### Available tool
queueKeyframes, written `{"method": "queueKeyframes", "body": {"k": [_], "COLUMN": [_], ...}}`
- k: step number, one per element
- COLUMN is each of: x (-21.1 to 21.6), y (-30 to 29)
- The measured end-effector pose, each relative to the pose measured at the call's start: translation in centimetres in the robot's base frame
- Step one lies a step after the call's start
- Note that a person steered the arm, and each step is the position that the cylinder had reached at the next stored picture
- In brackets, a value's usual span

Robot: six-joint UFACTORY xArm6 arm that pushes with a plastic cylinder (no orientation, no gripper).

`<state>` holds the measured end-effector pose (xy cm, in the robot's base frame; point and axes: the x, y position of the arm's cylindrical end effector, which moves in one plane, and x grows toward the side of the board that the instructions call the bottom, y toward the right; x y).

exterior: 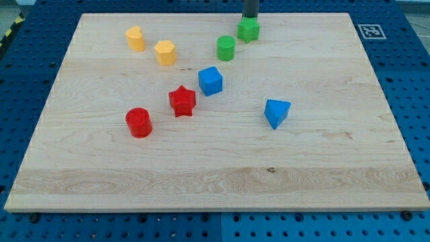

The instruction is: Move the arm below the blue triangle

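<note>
Desk: pale wooden board (215, 175) lying on a blue perforated surface (416, 101); its part nearest the view's bottom carries no blocks.
Blue triangle: blue triangular block (277, 112), right of centre and nearest the view's bottom on that side, well apart from every other block.
Red cylinder: red round block (139, 122), left of centre, nearest the view's bottom among the left-hand blocks.
Red star: red star-shaped block (182, 101), just up and right of the red cylinder, not touching it.
Blue cube: blue cube-shaped block (210, 81), just beside the red star toward the view's upper right, with a narrow gap between them.
Yellow pair: yellow hexagonal block (165, 52) and, further toward the view's upper left, a yellow heart-shaped block (136, 38); near each other, apart.
Green cylinder: green round block (226, 48), above the blue cube.
Green far block: green block of unclear, perhaps star-like shape (248, 29), near the desk's far edge.
Tip: my tip (249, 18), the dark rod's lower end, at the view's top, right behind the green far block; contact cannot be judged. It is far above the blue triangle in the view.
Claw: the arm carries no claw, only the rod, so nothing is spread, pressed together or pinched.
Marker: black-and-white square tag (371, 31) off the desk's far right corner.
</note>
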<state>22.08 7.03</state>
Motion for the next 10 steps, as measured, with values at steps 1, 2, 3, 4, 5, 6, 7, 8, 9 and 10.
{"method": "queueKeyframes", "body": {"k": [1, 2, 3, 4, 5, 6, 7, 8, 9, 10], "x": [-0.2, -1.6, 0.8, 6.9, 14.6, 23.8, 33.5, 37.3, 36.4, 32.2], "y": [0.0, 3.3, 6.1, 8.6, 10.0, 13.3, 16.1, 13.7, 6.4, 1.5]}}
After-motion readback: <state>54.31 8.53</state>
